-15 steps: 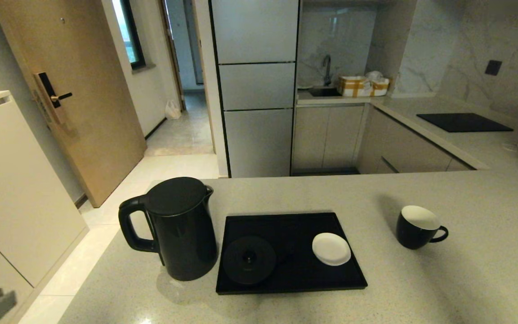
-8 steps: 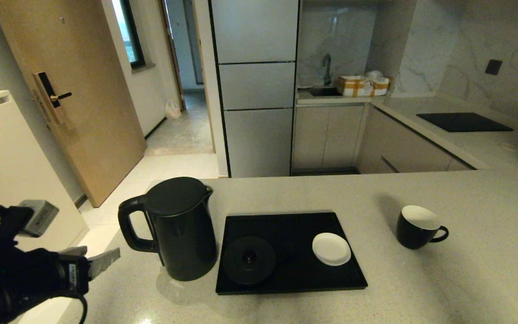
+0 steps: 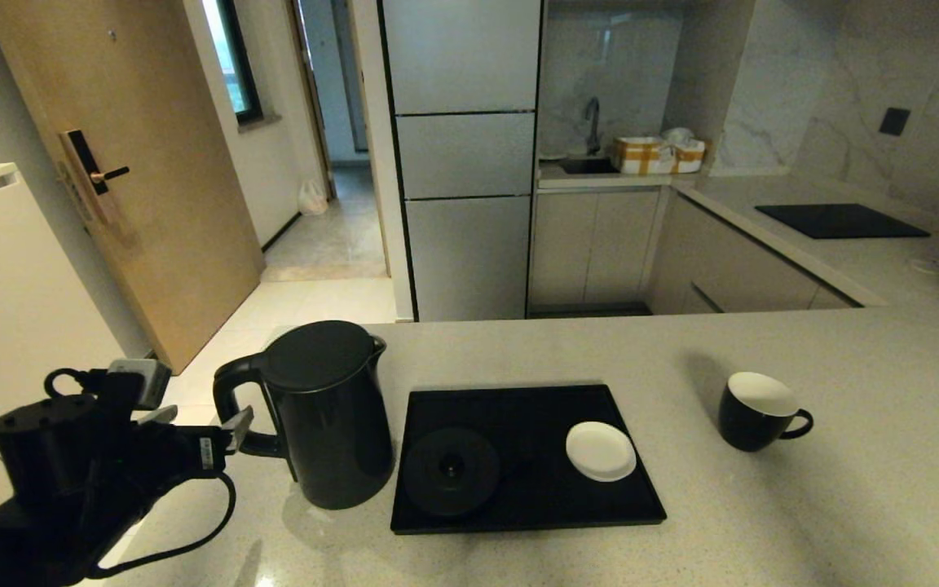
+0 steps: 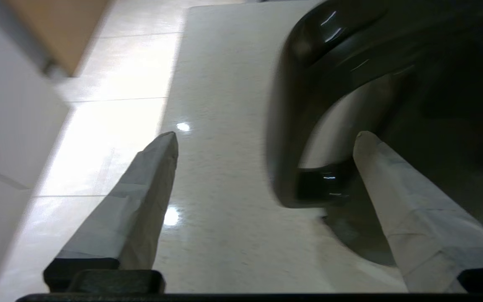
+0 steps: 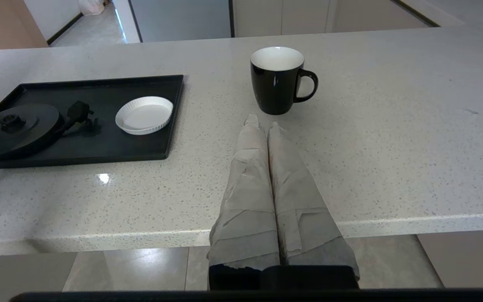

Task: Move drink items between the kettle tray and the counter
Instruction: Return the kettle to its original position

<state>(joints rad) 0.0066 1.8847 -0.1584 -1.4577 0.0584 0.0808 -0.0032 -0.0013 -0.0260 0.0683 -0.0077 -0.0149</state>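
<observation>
So the broad speckled beige-grey stone counter [image 3: 567,350] carries everything here. The flat black rectangular kettle tray [image 3: 518,403] with its low rim sits mid-counter, and the tall glossy black electric kettle [image 3: 331,424] stands on the stone just off the tray's left edge, loop handle facing left. On the tray are the round black kettle base disc [image 3: 451,471] and a small white round saucer [image 3: 600,451]. The little black mug [image 3: 757,411], white inside, is on the counter well right of the tray. The left gripper [image 4: 262,138] has fingers spread wide either side of the handle, not touching it. The right gripper [image 5: 262,121] is pinched closed on nothing, well short of the mug.
</observation>
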